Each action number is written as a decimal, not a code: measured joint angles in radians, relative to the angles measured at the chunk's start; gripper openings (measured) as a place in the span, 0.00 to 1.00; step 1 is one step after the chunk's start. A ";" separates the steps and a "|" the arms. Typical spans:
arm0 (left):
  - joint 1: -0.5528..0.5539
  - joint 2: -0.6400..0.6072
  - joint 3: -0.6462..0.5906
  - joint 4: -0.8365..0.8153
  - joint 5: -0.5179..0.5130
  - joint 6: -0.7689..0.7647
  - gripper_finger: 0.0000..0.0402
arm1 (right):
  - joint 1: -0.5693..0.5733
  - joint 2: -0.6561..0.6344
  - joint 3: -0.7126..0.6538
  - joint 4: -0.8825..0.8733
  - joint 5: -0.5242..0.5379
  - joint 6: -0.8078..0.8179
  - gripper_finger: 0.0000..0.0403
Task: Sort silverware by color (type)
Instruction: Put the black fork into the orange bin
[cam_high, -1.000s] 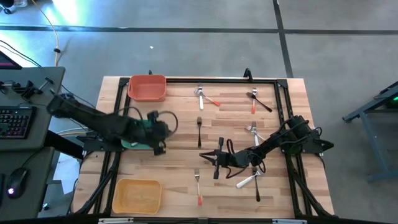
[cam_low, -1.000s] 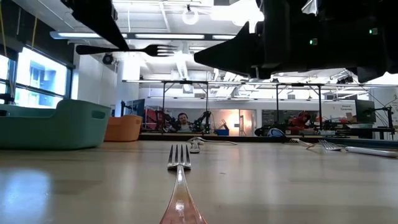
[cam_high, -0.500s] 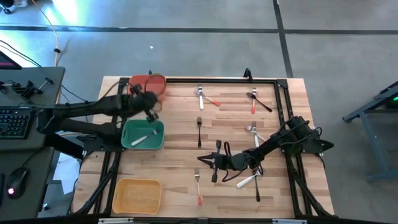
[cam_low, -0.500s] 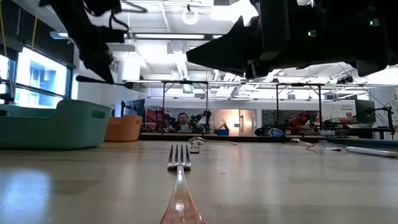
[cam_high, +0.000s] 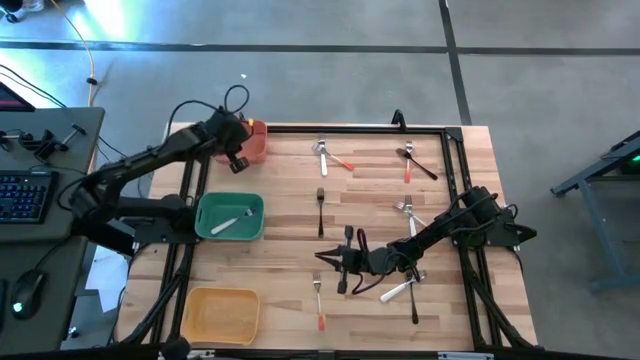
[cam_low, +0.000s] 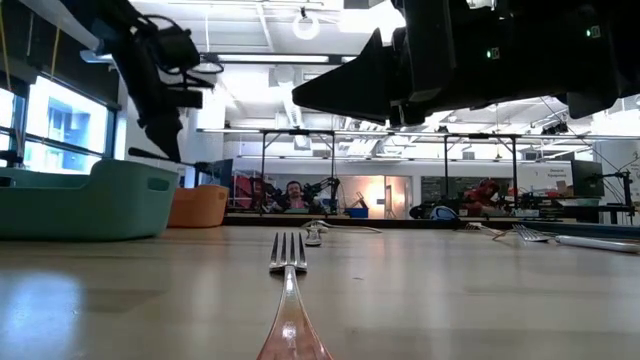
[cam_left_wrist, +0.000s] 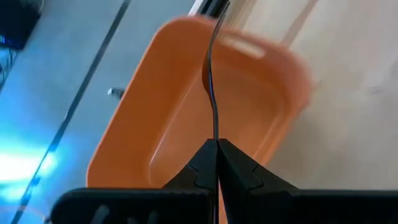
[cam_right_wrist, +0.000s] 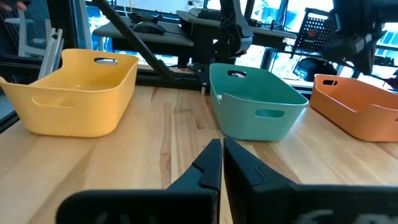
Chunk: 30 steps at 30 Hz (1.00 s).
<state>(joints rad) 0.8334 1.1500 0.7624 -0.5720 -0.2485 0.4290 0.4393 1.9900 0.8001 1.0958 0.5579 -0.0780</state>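
The left hand (cam_left_wrist: 216, 163) is clamped on a thin black fork (cam_left_wrist: 212, 74), its slim dark handle rising from between the pinched fingers, held above the orange bin (cam_high: 252, 140) at the far left corner of the worktop (cam_high: 290, 180). The right hand (cam_high: 322, 254) hovers over the middle of the worktop with its fingers pressed together and nothing between them, with a black utensil (cam_high: 347, 256) lying well behind it under the arm. The rest of the silverware is scattered on the wood: a black fork (cam_high: 320, 208) near the centre, a silver fork with an orange handle (cam_high: 318, 302) toward the near edge, a silver piece with an orange handle (cam_high: 333, 156) and a crossed pair — one black, one orange-handled (cam_high: 414, 163) — along the far side, silver forks (cam_high: 407, 211) by the right arm, and a white-handled piece (cam_high: 396, 291) beside a black one (cam_high: 414, 303). One white-handled utensil (cam_high: 229, 220) already lies in the teal bin (cam_high: 230, 217); the yellow bin (cam_high: 220, 313) sits at the near left corner. No writing can be read on the bins or cutlery. The worktop is pale butcher-block wood framed by black rails, standing on a grey concrete floor; a desk with a keyboard (cam_high: 24, 196) is to the left, and across the table the room shows bright ceiling lights, more robot rigs and a seated person (cam_low: 293, 194) far off.
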 joint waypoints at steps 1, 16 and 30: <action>0.015 0.015 0.005 -0.001 0.000 -0.001 0.00 | 0.000 0.000 0.000 0.000 0.000 0.000 0.00; 0.124 0.243 0.054 0.005 -0.020 -0.008 0.00 | 0.000 0.000 0.000 0.000 0.000 0.000 0.00; 0.125 0.332 0.062 0.014 -0.158 -0.035 0.04 | 0.000 0.000 0.000 0.000 0.000 0.000 0.00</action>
<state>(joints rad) 0.9585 1.4822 0.8246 -0.5583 -0.4061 0.3939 0.4393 1.9903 0.7998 1.0958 0.5583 -0.0780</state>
